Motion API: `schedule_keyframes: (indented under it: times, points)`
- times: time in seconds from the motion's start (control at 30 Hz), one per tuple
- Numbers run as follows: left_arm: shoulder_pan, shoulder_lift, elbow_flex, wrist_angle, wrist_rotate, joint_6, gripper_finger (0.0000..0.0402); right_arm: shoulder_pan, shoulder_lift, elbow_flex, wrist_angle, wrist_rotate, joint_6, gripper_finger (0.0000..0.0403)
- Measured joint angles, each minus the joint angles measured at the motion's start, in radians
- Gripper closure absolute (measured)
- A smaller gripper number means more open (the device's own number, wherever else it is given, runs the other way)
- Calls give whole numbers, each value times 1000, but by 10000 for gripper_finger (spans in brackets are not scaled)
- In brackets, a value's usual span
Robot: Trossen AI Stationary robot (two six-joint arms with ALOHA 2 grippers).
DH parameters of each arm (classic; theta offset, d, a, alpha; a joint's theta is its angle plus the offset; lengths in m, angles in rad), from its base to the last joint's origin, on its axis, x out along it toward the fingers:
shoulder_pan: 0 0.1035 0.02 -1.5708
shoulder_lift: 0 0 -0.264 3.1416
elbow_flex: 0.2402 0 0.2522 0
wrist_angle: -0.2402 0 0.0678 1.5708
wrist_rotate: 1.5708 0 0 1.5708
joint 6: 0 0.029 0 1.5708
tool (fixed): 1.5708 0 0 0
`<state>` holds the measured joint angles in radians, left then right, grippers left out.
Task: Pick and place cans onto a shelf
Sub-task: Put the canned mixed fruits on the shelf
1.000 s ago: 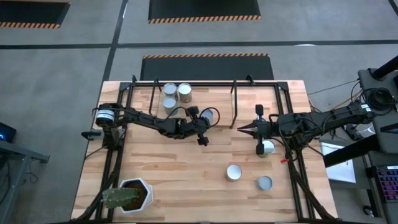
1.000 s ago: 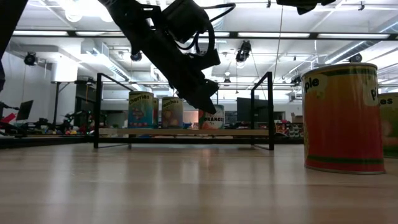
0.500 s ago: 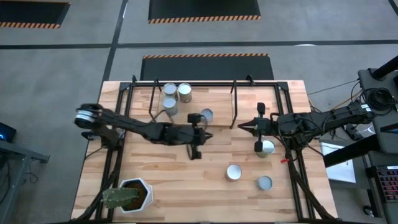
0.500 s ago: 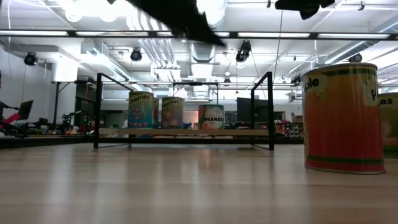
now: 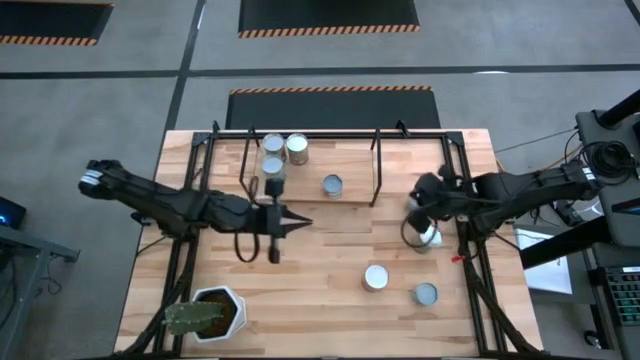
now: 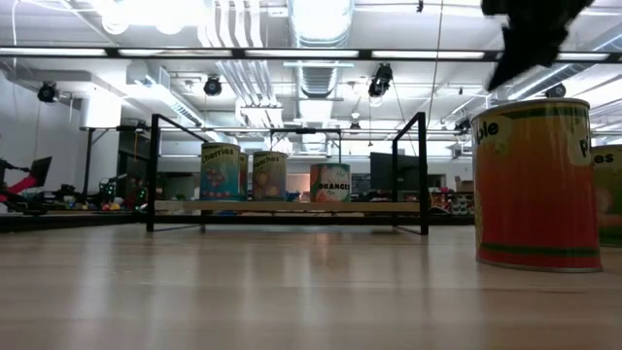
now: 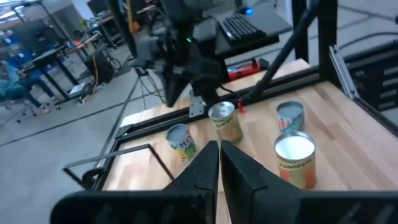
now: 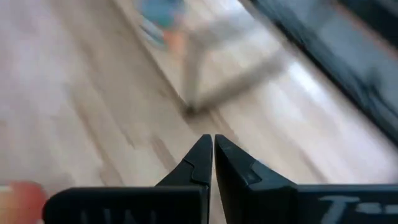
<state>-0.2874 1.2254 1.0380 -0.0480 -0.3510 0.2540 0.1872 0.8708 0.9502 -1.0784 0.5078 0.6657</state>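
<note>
Since 1 s ago your left pincer (image 5: 300, 222), now pressed together and empty, withdrew toward 9 o'clock from the shelf (image 5: 352, 194), leaving 4 cans there. Next: right pincer (image 5: 412, 203), also pressed together, must spread over the can (image 5: 427, 237) beneath it.

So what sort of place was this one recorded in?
Probably a robotics lab or workshop: exposed ceiling ducts and strip lights overhead, hazard-striped floor mats beside the wooden table, and a keyboard on a nearby workstation.
</note>
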Motion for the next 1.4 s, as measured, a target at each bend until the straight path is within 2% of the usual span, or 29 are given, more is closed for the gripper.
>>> schedule_keyframes:
  times: [0.1,0.2,0.57,0.77,0.9,1.0,1.23,1.4]
  points:
    - [0,-41,-28,3,-3,-9,402,-51,49,25,-214,-80,156,394]
    - [0,-67,-53,1,-2,-16,402,-115,87,27,-315,-160,212,394]
    - [0,-77,-73,-10,-5,-28,402,-388,140,21,-218,-351,45,394]
    - [0,-77,-73,-22,-6,-23,402,-506,140,21,-194,-386,14,381]
    - [0,-77,-73,-22,-6,-10,402,-540,149,21,-193,-420,14,335]
    - [0,-77,-73,-23,-15,-5,402,-541,168,21,-190,-422,19,280]
    - [1,-77,-73,-28,-121,0,402,-541,250,20,-158,-422,26,136]
    - [1,-77,-72,-29,-123,8,402,-541,311,18,-161,-422,20,62]
